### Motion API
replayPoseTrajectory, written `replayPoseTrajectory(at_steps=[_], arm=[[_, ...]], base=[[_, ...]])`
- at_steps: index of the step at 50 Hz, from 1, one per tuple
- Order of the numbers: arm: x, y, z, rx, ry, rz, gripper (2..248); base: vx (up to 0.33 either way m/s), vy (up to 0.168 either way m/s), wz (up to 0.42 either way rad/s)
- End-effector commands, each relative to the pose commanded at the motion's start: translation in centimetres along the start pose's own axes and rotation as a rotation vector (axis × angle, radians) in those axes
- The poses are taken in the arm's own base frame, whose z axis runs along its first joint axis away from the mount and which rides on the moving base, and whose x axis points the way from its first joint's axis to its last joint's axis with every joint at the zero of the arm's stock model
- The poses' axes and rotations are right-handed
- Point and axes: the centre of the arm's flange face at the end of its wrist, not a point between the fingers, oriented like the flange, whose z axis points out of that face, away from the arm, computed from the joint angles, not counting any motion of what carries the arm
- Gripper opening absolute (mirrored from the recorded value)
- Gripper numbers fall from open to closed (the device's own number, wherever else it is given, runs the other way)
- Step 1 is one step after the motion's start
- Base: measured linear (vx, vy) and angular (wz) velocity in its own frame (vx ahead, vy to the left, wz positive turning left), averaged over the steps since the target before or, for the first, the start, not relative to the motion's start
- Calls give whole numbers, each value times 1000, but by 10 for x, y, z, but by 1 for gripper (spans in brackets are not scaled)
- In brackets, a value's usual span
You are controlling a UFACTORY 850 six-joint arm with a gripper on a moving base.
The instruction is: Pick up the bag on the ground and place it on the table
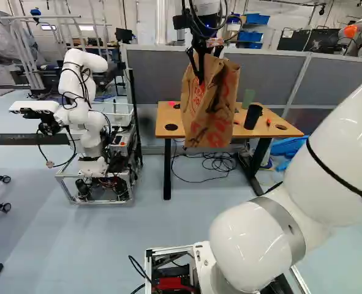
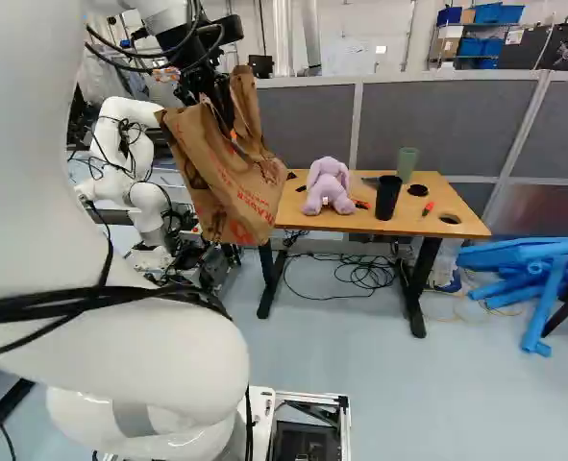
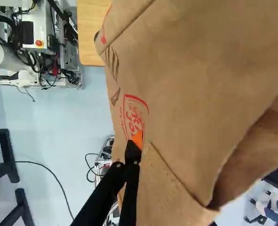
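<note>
Pincer: almost closed, with the paper bag pinched between its fingers
Bag: hangs in the air, near the bench
Bench: carries a purple plush toy, a black cup

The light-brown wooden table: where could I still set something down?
In the right base view, bare tabletop shows at the front, between the tall black cup and the round front-right hole. In the left base view, a smaller patch lies behind the left-end hole. It is crowded from the purple plush toy to the green cup.
</note>
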Motion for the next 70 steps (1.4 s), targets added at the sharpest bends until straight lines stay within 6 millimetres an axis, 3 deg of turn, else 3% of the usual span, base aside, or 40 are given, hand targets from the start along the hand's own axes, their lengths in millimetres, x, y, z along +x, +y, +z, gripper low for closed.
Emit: replayPoseTrajectory(at_steps=[45, 47, 70], arm=[[0, 0, 0, 0, 0, 0, 21], [7, -2, 1, 0, -2, -1, 21], [17, -6, 3, -1, -4, -2, 21]], base=[[210, 44, -27], [170, 29, -36], [12, 3, -4]])
